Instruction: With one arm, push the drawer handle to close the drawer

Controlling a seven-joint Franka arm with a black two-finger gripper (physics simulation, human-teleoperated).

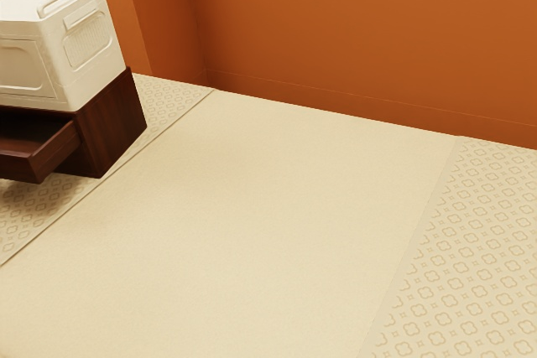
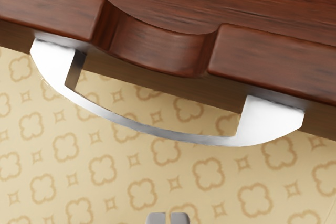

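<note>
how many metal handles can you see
1: the curved metal handle on the front of the pulled-out drawer. Others may be hidden.

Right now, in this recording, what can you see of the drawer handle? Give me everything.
The handle is a bright silvery bow, smooth and metallic-looking, with two broad end pieces joined by a slimmer curved bar. Both ends meet the dark reddish-brown wooden drawer front, either side of the scooped notch in its top edge. The bar bows away from the front, leaving a gap with patterned floor visible through it. Only the drawer front touches it; the gripper, fingers together, stands apart from it.
</note>
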